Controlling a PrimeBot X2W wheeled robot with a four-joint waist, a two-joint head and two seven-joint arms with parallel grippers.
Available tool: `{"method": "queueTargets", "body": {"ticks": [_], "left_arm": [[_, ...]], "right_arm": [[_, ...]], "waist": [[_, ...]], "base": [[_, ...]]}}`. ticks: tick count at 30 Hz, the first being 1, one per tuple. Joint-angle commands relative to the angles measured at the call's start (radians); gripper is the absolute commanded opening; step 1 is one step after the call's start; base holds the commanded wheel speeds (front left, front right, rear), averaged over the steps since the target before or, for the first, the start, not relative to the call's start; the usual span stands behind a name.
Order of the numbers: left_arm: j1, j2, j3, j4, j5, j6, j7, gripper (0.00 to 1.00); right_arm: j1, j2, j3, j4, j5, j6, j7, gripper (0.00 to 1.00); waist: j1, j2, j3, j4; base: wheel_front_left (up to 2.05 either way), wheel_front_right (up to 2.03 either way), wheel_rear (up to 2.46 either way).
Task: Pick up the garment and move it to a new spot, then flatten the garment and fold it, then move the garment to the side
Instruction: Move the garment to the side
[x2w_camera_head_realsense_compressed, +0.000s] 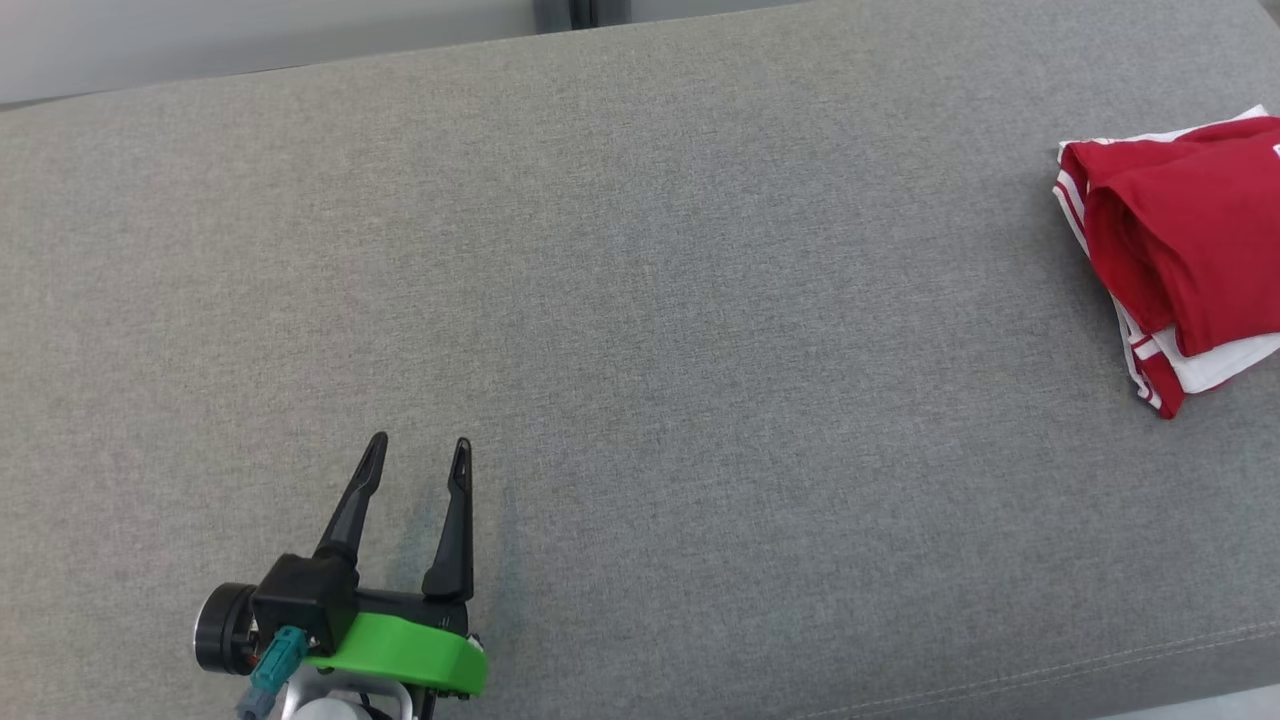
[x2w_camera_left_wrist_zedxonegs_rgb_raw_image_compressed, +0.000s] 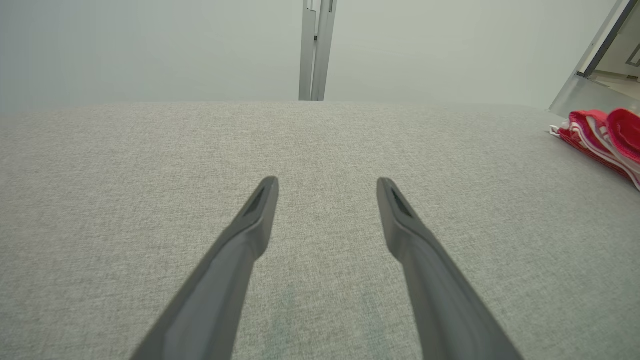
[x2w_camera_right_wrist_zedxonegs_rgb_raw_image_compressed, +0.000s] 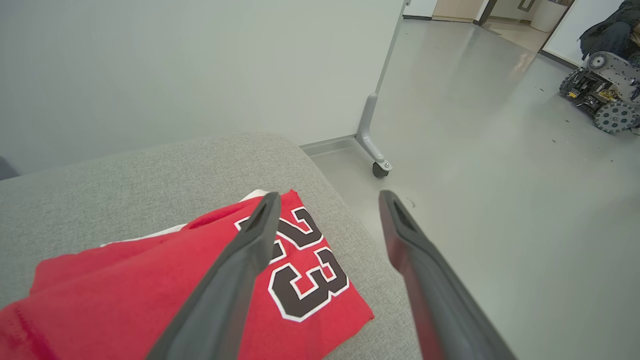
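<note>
The garment (x2w_camera_head_realsense_compressed: 1180, 250) is a red jersey with white trim, folded into a bundle at the right edge of the grey cushioned surface (x2w_camera_head_realsense_compressed: 640, 330). In the left wrist view the garment (x2w_camera_left_wrist_zedxonegs_rgb_raw_image_compressed: 602, 137) lies far to the right. In the right wrist view the garment (x2w_camera_right_wrist_zedxonegs_rgb_raw_image_compressed: 150, 290) lies flat below the fingers, showing a black number 23. My right gripper (x2w_camera_right_wrist_zedxonegs_rgb_raw_image_compressed: 327, 200) is open above its corner, holding nothing. My left gripper (x2w_camera_head_realsense_compressed: 418, 452) stands open at the lower left, far from the garment, with nothing between its fingers; it shows in its own view too, left gripper (x2w_camera_left_wrist_zedxonegs_rgb_raw_image_compressed: 327, 186).
The cushion's rounded right end (x2w_camera_right_wrist_zedxonegs_rgb_raw_image_compressed: 350, 220) drops to a pale floor (x2w_camera_right_wrist_zedxonegs_rgb_raw_image_compressed: 475, 175). A grey caster leg (x2w_camera_right_wrist_zedxonegs_rgb_raw_image_compressed: 372, 145) stands near the wall. A wheeled machine (x2w_camera_right_wrist_zedxonegs_rgb_raw_image_compressed: 602, 95) sits across the floor at the far right.
</note>
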Motion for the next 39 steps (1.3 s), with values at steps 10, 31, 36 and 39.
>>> {"method": "queueTargets", "body": {"ticks": [10,31,36,39], "left_arm": [[0.009,0.006,0.011,0.006,0.005,-0.001,0.0,1.0],[0.001,0.0,0.123,0.065,-0.122,0.086,0.0,1.0],[0.036,0.0,0.108,0.078,-0.144,0.097,0.0,1.0],[0.053,0.0,0.107,0.082,-0.125,0.099,0.0,1.0]], "right_arm": [[-0.037,0.063,0.032,0.006,-0.041,-0.002,-0.071,1.0],[0.229,0.271,0.441,-0.307,0.163,-0.002,-0.25,1.0],[0.412,0.332,0.449,-0.452,0.169,-0.002,-0.256,1.0],[0.518,0.369,0.431,-0.54,0.156,-0.002,-0.259,1.0]], "waist": [[0.0,0.0,-0.018,-0.03],[0.0,0.0,-0.219,0.008],[0.0,0.0,-0.262,0.036],[0.0,0.0,-0.272,0.048]], "base": [[0.0,0.0,0.0],[0.0,0.0,0.0],[0.0,0.0,0.0],[0.0,0.0,0.0]]}}
